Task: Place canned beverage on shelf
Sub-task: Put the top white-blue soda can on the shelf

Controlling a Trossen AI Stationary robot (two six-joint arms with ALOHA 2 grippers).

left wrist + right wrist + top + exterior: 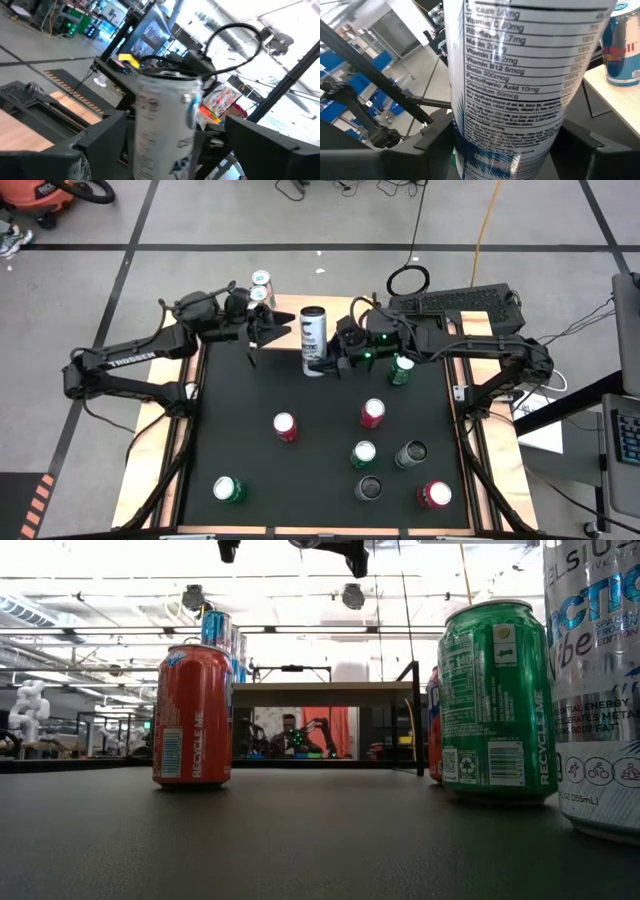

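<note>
Holding a tall white energy drink can (313,340) between its fingers, the right end effector (330,360) is seen at the far middle of the black counter (240,450); in the right wrist view the can's printed label (510,80) fills the space between the two dark fingers, which are clamped on its lower body. The can is kept upright, its long axis vertical, and it seems to be lifted over the counter, though how far cannot be told.

The left end effector (262,328) is placed just beside the can, on its left, with fingers apart and nothing between them; the same can is seen near ahead in the left wrist view (165,125).

The wooden shelf (285,305) lies just beyond the can, at the far edge of the counter. Two blue-and-silver cans (262,285) already stand at its left end, so the free room is judged to be toward the middle and the right. The right arm is the nearer one, and a short move away from the robot is probably needed.

The red, green and dark cans (370,450) behind are well apart and are not in the way.
</note>
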